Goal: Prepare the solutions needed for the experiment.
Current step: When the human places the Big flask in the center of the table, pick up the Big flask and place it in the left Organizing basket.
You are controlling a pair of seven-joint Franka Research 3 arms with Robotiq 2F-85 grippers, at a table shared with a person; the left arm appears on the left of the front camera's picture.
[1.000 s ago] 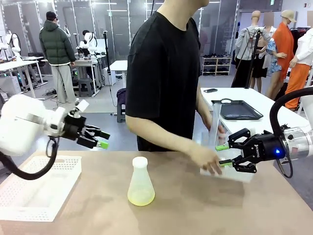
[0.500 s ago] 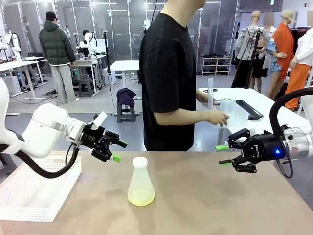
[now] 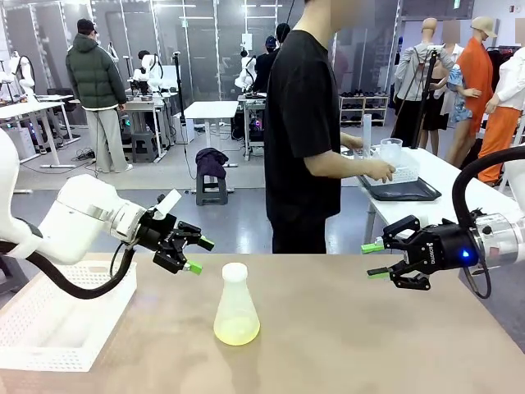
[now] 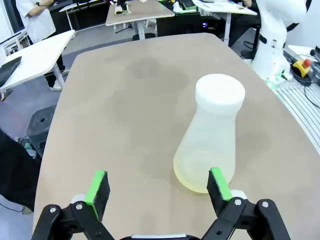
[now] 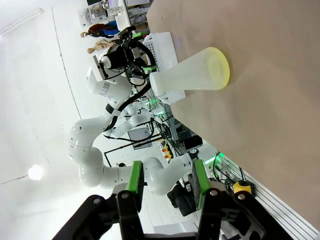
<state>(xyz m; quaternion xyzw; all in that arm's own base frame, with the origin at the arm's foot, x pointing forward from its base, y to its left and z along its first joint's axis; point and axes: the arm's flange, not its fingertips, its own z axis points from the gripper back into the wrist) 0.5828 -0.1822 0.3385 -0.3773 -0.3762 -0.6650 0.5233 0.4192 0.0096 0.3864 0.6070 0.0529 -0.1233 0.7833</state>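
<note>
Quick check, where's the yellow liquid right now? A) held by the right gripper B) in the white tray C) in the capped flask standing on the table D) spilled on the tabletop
C: the pale yellow solution tints the base of the capped flask standing upright on the table.

Bare bench (image 3: 369, 328) is lying open around the capped conical flask (image 3: 236, 305); a white perforated tray (image 3: 66, 316) is blocking the left edge.

Right gripper (image 5: 165, 184): black, green pads, jaws parted, nothing between them. Conical flask (image 5: 192, 76): frosted-clear, white-capped, stood on the tan table (image 5: 270, 110), appearing sideways in the rolled view. Solutions (image 5: 220, 68): pale yellow tint at the flask's base. Beyond it: left gripper (image 5: 136, 51), parted, and a white perforated tray (image 5: 162, 45).
</note>
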